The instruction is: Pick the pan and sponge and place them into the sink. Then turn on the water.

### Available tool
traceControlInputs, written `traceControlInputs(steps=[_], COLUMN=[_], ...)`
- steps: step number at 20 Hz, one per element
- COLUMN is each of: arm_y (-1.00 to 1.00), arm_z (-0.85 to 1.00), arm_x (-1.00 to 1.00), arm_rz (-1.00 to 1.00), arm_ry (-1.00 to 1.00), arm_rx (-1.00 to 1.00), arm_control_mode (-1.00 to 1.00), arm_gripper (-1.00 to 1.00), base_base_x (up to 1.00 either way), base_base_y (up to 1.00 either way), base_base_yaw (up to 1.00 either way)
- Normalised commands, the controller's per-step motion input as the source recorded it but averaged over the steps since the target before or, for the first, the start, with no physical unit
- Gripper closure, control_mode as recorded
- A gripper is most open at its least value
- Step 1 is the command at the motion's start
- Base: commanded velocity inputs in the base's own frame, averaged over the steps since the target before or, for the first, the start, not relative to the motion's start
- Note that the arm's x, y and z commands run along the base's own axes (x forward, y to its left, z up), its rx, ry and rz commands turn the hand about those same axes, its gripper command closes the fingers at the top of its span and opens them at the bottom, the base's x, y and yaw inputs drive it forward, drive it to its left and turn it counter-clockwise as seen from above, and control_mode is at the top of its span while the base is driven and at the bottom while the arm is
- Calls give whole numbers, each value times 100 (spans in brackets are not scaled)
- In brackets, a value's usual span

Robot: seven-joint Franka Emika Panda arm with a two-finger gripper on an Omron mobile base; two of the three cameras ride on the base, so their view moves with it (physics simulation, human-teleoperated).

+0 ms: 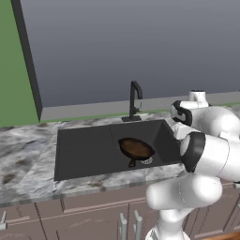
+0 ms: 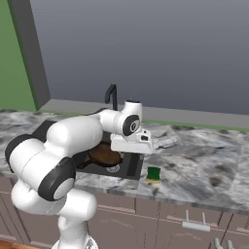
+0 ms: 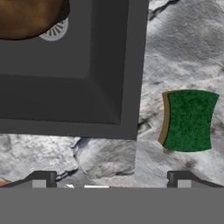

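Green scrub face up, the sponge lies on the marble bench just beside the sink, where the pan already sits. My hand hovers wide open, empty. Sponge looks light and squashy; I'd pinch its long sides.
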Motion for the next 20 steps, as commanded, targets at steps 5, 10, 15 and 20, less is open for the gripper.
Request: traceControlInputs(steps=[5, 10, 15, 20], arm_y=[-31, -29, -24, -16], arm_z=[0, 0, -2, -8], arm_x=[-2, 0, 0, 0], arm_rz=[-2, 0, 0, 0], arm_ry=[1, 3, 2, 0], arm_rx=[0, 0, 0, 0], arm_control_mode=[-100, -100, -100, -100], arm_gripper=[-100, -100, -100, -100], base_base_x=[0, 0, 0, 0], base_base_y=[0, 0, 0, 0], base_base_yaw=[0, 0, 0, 0])
